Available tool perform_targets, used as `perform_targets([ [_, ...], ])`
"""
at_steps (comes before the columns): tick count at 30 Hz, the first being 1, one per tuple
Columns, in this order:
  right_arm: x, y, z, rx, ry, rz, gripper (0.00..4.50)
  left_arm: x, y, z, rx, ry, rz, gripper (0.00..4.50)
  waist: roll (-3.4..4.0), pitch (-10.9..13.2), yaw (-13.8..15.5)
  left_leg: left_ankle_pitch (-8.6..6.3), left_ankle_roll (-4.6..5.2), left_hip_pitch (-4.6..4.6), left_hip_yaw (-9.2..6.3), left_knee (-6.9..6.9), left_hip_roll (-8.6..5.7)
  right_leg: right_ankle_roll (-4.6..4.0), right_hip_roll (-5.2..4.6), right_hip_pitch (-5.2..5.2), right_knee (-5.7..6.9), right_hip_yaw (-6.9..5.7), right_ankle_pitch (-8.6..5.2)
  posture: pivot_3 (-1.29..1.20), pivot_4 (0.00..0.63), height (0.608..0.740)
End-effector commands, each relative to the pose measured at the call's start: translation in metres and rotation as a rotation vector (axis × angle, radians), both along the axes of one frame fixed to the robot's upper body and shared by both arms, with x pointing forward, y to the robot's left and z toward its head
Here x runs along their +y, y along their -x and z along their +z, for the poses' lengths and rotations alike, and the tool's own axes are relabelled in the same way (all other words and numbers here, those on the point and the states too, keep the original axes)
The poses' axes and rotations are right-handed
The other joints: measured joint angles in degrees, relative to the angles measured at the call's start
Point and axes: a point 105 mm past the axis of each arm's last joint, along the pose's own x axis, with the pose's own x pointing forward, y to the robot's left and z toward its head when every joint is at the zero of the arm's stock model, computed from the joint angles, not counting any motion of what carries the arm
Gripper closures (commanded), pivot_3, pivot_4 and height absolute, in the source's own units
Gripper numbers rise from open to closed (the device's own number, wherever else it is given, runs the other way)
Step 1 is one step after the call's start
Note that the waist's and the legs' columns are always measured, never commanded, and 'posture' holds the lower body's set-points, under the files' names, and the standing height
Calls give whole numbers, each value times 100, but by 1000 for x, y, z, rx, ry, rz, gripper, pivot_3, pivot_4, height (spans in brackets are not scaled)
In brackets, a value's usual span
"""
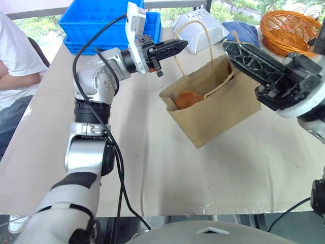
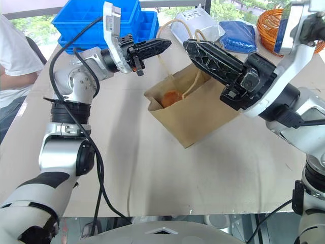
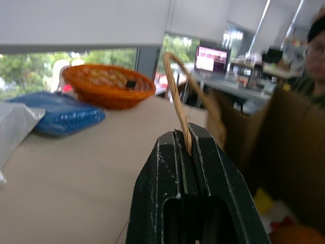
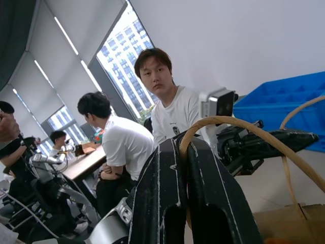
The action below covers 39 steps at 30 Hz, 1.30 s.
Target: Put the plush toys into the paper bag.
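The paper bag (image 1: pixel 218 104) hangs open above the table (image 1: pixel 167 173), and the brown plush toy (image 1: pixel 187 98) lies inside it near the left wall. The right gripper (image 2: pixel 190 48) is clamped on one loop handle (image 4: pixel 244 127), the left gripper (image 1: pixel 180 46) on the other handle (image 3: pixel 177 101). Farther back sit a blue crate (image 1: pixel 96 23), a white pouch (image 1: pixel 203 28) and an orange basket (image 1: pixel 289 30).

Tan paper bag (image 1: pixel 218 109) hangs open, brown plush toy (image 1: pixel 187 98) inside.
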Motion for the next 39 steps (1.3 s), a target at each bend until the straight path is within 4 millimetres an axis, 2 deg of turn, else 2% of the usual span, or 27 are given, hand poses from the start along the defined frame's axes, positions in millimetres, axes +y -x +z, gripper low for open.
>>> perform_targets([
  [1,7,10,18,-52,-58,32,4477,1,5,34,-74,3,-33,4500,-1,0,13,0,0,0,-2,1,4,0,2,-1,2,-2,0,0,150,740],
  [2,7,9,18,-50,-54,27,4477,3,6,41,-71,13,-42,4500,-1,1,24,0,0,-3,-7,1,4,0,3,-1,0,-5,0,0,150,740],
  [4,3,1,5,0,0,-7,4477,4,6,45,-57,16,-47,4500,-1,1,44,0,0,-8,-13,1,5,0,3,-1,-2,-10,0,0,150,740],
  [8,-10,-14,-51,142,160,-78,4477,-3,1,9,-5,-52,-29,4500,-2,-4,71,-14,24,-6,-9,1,1,1,-9,6,-4,-11,0,0,150,740],
  [10,-15,-15,-69,170,204,-95,4477,-8,4,-3,-1,-74,-38,4500,-3,-3,59,-19,32,-9,-1,6,-1,4,-13,4,-4,-5,-2,0,150,740],
  [11,-16,-13,-71,161,221,-94,4477,-10,7,-2,4,-57,-48,4500,-5,-1,56,-18,32,-18,3,6,0,5,-13,-1,-5,-3,-2,0,150,740],
  [15,-18,-6,-47,100,139,-60,4477,-3,8,21,-10,40,-38,4500,-16,12,26,-17,29,-67,-7,55,12,6,-3,-38,0,-12,-1,0,150,740],
  [17,-18,-5,-45,87,140,-57,4477,2,3,17,3,17,-9,4500,-16,12,36,-18,30,-68,-11,63,13,6,-1,-35,3,-20,-1,0,150,740],
  [19,-17,-3,-43,74,136,-45,4477,2,2,-1,7,-62,0,4500,-12,9,34,-20,32,-55,-13,65,13,6,0,-19,3,-23,-1,0,150,740],
  [22,-17,-4,-43,71,145,-55,4477,0,3,-10,-11,-110,3,4500,-10,8,48,-22,37,-50,-9,65,10,6,-3,-15,2,-18,-1,0,150,740],
  [25,-24,-16,-65,26,282,-149,4477,10,-5,-15,-39,-94,55,4500,-13,9,100,-22,36,-65,-18,75,10,6,-3,-17,0,-27,-1,0,150,740],
  [26,-25,-16,-69,-4,313,-161,4500,14,-4,-17,-29,-83,52,3943,-13,9,106,-23,37,-68,-20,77,9,6,-3,-17,-2,-29,-1,0,150,740],
  [28,-25,-12,-72,-46,356,-144,3994,20,2,-21,-16,-66,30,3601,-11,9,109,-24,39,-68,-15,77,7,6,-5,-18,-2,-25,-1,0,150,740],
  [29,-26,-11,-72,-63,368,-153,3693,24,4,-24,-8,-64,34,3083,-11,9,99,-26,42,-65,-12,77,6,7,-5,-17,-1,-24,-1,0,150,740],
  [33,-31,1,-74,-78,413,-121,1847,42,25,-32,22,-29,-17,1192,-11,9,72,-26,42,-63,-16,77,10,6,-5,-18,2,-26,-1,0,150,740],
  [36,-38,9,-76,-89,480,-115,1810,57,40,-40,91,-5,-39,8,-12,9,68,-26,41,-64,-17,77,14,6,-6,-18,1,-27,-1,0,150,740],
  [39,-44,12,-89,-84,583,-107,1810,68,53,-54,126,-30,-50,8,-11,8,79,-27,43,-60,-16,78,14,6,-7,-15,0,-26,-1,0,150,740],
])
